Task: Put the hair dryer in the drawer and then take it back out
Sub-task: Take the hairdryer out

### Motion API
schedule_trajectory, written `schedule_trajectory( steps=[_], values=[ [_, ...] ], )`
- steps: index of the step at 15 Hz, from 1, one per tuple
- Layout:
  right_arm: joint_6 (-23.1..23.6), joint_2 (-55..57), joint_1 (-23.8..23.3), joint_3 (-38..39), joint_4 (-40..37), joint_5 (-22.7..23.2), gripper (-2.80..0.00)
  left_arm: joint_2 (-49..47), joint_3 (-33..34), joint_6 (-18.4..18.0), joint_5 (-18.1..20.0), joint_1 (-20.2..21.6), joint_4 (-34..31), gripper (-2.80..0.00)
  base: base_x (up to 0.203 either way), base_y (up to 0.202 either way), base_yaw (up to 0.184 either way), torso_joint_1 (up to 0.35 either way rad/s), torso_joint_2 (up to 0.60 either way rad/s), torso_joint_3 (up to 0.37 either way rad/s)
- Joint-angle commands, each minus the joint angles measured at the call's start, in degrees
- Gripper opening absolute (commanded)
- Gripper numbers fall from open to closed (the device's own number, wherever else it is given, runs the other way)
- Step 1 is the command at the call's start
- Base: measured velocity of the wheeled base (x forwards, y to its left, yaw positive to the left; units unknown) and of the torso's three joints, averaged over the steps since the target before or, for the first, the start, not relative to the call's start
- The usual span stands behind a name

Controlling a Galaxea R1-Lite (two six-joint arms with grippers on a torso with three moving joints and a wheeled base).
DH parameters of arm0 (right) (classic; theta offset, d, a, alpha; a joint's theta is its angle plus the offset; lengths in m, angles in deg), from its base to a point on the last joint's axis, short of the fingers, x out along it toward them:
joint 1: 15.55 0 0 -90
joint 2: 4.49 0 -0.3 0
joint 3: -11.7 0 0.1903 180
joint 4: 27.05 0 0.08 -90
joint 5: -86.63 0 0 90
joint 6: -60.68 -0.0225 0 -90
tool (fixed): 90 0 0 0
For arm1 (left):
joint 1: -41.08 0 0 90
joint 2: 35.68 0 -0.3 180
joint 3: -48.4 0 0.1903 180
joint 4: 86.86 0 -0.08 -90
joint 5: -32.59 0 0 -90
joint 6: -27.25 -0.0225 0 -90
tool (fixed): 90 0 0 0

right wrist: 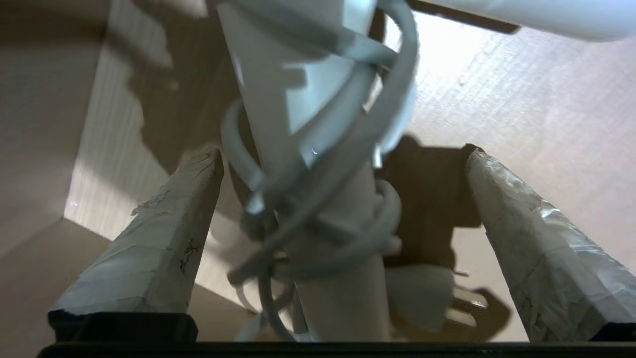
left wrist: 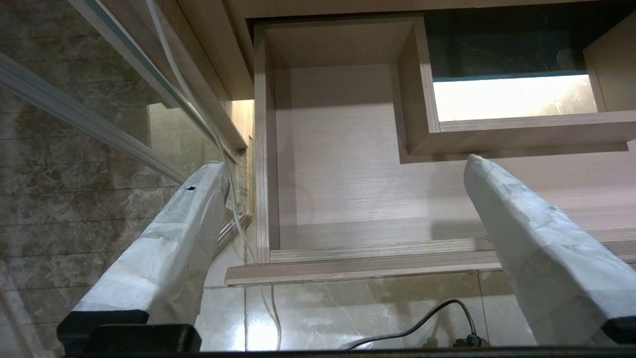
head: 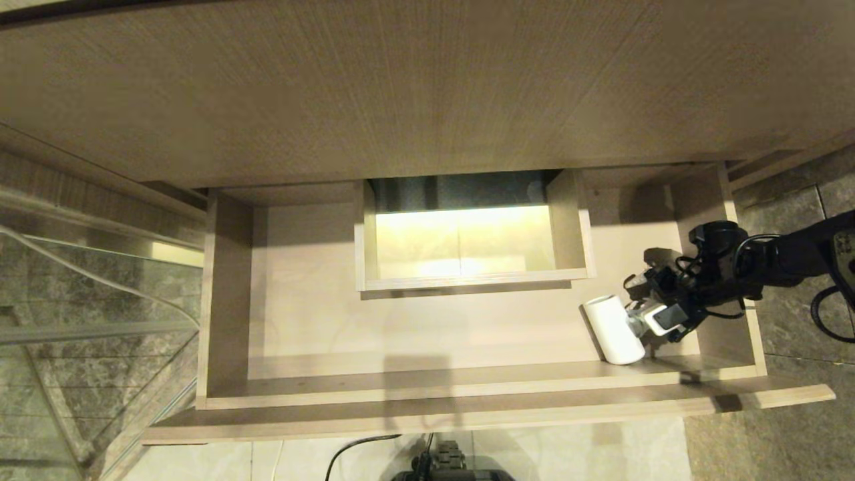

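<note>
The drawer (head: 427, 327) is pulled out, light beige, with a boxed cut-out (head: 467, 279) at its mid-back. The white hair dryer (head: 614, 329) lies in the drawer's right end, barrel towards the front board. My right gripper (head: 644, 304) reaches in from the right and stands open around the dryer's handle. In the right wrist view the cord-wrapped handle (right wrist: 328, 199) sits between the spread fingers (right wrist: 174, 223) without touching them, and its plug (right wrist: 422, 293) lies beside it. My left gripper (left wrist: 345, 163) hangs open and empty in front of the drawer's left end (left wrist: 348, 189).
A wide wood-grain panel (head: 427, 87) overhangs the drawer's back. A glass partition (head: 80, 300) with a white cable stands at the left. The drawer's right wall (head: 735, 267) is close beside my right arm. A black cable (left wrist: 437, 318) lies on the tiled floor below the drawer front.
</note>
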Motion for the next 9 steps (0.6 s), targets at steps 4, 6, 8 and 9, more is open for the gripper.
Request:
schedule_trajectory(
  steps=[4, 6, 8, 9],
  values=[
    [0.75, 1.92, 0.0, -1.04, 0.75, -1.49, 0.0, 0.02, 2.29, 0.02, 0.01, 0.02, 0.08, 0.0, 0.0, 0.0, 0.0, 0.0, 0.0, 0.0],
    [0.69, 2.34, 0.0, -1.23, 0.79, -1.9, 0.0, 0.02, 2.29, 0.02, 0.01, 0.02, 0.08, 0.0, 0.0, 0.0, 0.0, 0.0, 0.0, 0.0],
    [0.68, 2.33, 0.09, -1.23, 0.65, -2.36, 0.0, 0.02, 2.29, 0.09, 0.01, 0.02, 0.08, 0.0, 0.0, 0.0, 0.0, 0.0, 0.0, 0.0],
    [0.59, 2.25, 0.09, -1.06, 0.56, -2.95, 0.0, 0.02, 2.29, 0.02, 0.01, 0.02, 0.08, 0.0, 0.0, 0.0, 0.0, 0.0, 0.0, 0.0]
  ],
)
